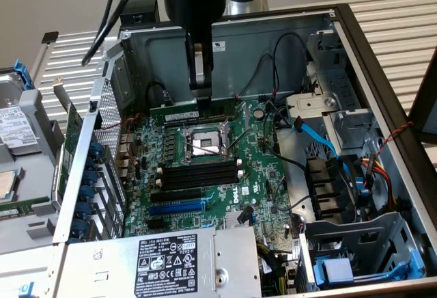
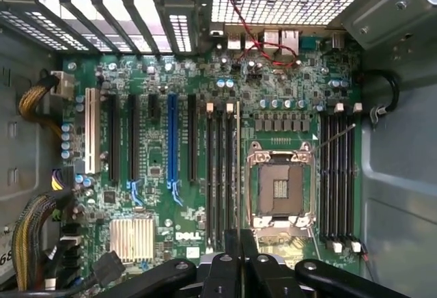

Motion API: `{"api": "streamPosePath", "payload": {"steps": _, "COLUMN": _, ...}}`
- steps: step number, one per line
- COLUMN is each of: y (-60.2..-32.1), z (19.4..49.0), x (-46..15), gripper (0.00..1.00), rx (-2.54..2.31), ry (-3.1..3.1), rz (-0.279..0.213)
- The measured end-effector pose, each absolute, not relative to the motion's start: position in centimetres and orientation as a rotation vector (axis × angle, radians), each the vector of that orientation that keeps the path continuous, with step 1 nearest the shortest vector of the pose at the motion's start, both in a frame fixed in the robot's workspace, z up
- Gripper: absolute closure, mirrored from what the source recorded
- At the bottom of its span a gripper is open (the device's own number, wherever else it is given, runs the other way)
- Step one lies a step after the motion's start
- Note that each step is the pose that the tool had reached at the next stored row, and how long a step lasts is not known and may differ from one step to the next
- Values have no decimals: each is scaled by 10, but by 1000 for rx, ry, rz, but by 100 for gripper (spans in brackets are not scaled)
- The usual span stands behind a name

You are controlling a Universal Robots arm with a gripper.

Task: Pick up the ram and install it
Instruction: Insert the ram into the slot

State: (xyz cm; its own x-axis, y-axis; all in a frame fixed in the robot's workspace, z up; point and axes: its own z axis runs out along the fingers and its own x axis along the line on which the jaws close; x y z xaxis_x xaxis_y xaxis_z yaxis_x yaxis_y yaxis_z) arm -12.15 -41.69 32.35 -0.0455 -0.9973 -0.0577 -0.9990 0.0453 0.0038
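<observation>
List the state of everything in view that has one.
gripper, shut, above the motherboard
computer case, open, lying on its side
processor socket, empty, lever up
blue expansion slot, empty
memory slots between socket and blue slot, empty

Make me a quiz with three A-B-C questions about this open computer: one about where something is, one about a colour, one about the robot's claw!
1. Where does the gripper hang? A over the green board inside the case; B over a keyboard; C outside the case.
2. One long slot among the black ones is: A red; B yellow; C blue.
3. The gripper's fingers are: A wide open; B shut; C holding a screwdriver.
Answers: 1 A, it reaches down into the case; 2 C, it is bright blue; 3 B, the wrist view shows them pressed together.
</observation>
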Motion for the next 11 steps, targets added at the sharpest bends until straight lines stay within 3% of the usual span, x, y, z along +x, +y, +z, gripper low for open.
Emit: {"api": "streamPosePath", "payload": {"steps": 11, "y": -419, "z": 309, "x": -122, "gripper": 88, "rx": -2100, "ry": 2279, "rz": 62}}
